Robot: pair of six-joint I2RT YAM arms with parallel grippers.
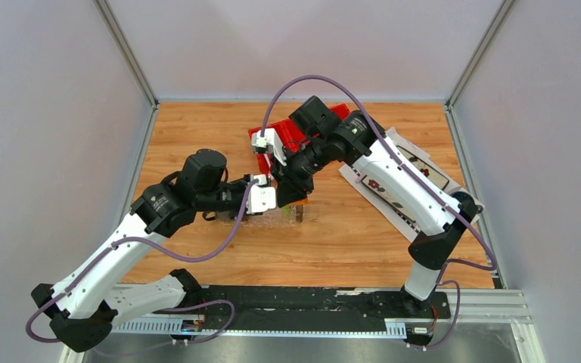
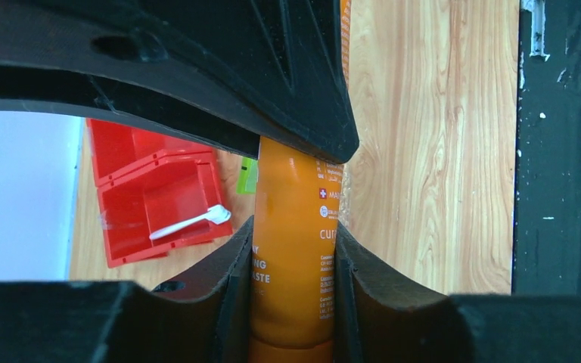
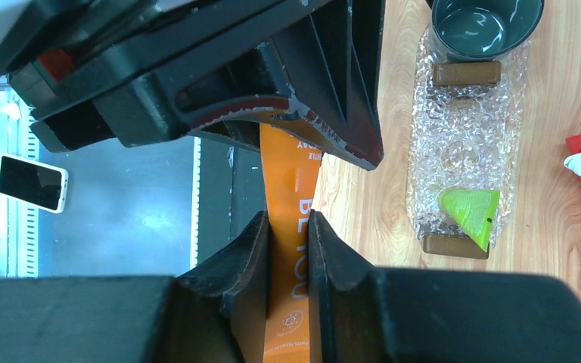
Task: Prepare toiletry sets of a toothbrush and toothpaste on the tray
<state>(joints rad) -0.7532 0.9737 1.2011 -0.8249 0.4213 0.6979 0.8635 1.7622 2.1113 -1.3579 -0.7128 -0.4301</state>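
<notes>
The orange toothpaste squeeze tube [image 2: 291, 189], likely soft and light, is pinched mid-body by left hand [image 2: 293, 242], at its crimp by right hand [image 3: 287, 227].

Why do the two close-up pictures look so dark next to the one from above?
Top view: even light, soft shadows under the arms. Left wrist view: the black fingers of the left hand crowd the lens, though the orange tube is bright. Right wrist view: same crowding by the right hand; the clear tray glints.
</notes>
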